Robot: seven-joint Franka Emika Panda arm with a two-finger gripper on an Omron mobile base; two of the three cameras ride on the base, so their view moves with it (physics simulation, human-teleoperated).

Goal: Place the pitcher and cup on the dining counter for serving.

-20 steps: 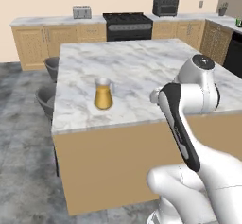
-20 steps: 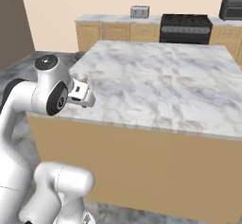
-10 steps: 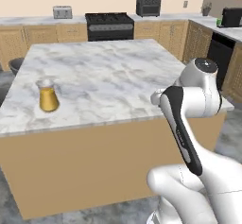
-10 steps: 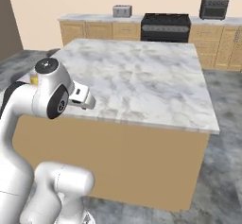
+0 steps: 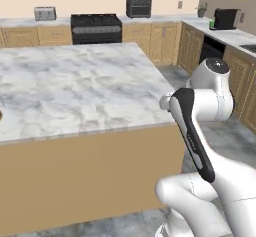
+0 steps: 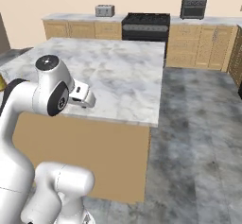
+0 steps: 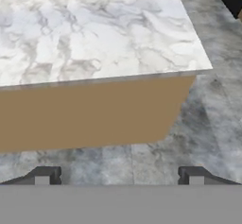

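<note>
Your dining counter [image 5: 75, 86] filled the left of the scene, and a sliver of the pitcher [image 5: 1, 115] showed at the left edge, on its marble top. The cup could not be made out. Left of the counter's near right corner your gripper [image 7: 120, 175] hung over the grey floor [image 6: 198, 124], jaws spread wide and holding nothing. The stove [image 5: 97, 27] stood behind the counter.

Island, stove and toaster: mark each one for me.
island [image 5: 75, 86]: left base view, bare middle of its marble top.
stove [image 5: 96, 28]: left base view, centre of its black front.
toaster [image 6: 104, 11]: right base view, middle of its grey side.
</note>
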